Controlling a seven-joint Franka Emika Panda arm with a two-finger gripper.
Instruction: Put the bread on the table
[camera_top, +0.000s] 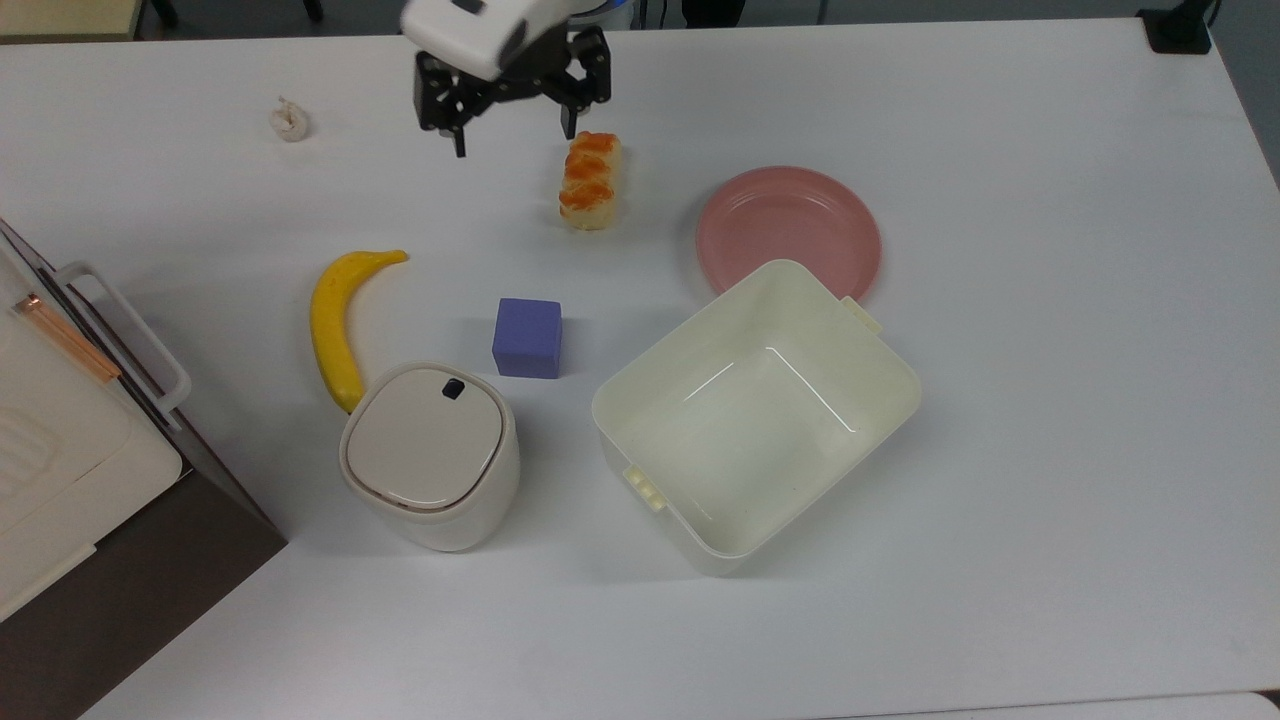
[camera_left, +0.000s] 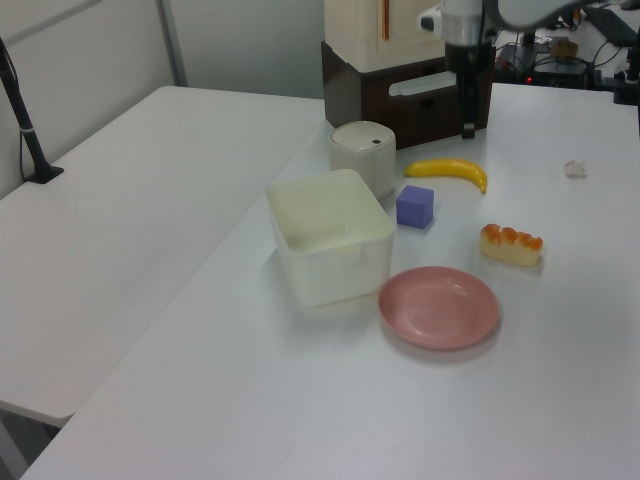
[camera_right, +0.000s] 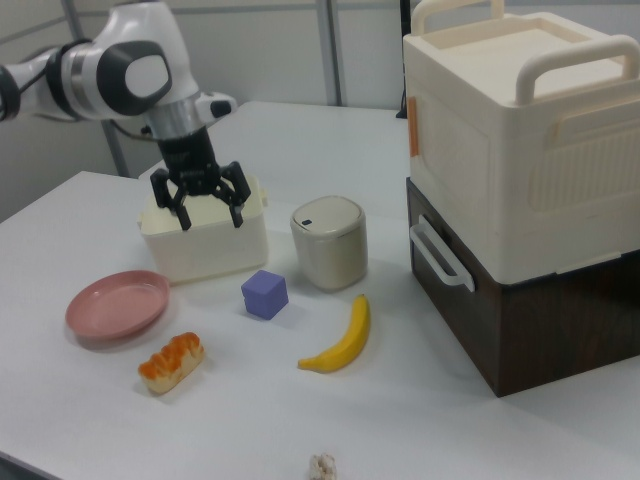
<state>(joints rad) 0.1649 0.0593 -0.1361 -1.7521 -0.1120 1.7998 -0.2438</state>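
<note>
Now: bread (camera_top: 591, 181) lying free on table (camera_top: 1000, 150).
Pincer (camera_top: 512, 130) raised at bread's 10 o'clock in top view, fingers apart, empty.

arm (camera_top: 470, 25) chopped off by the top view's upper edge, big cream box (camera_top: 60, 470) running off the top view's left, tiny whitish lump (camera_top: 289, 119) too small to make out, cream tub (camera_right: 205, 235) partly behind the gripper (camera_right: 211, 218) in the right view
</note>
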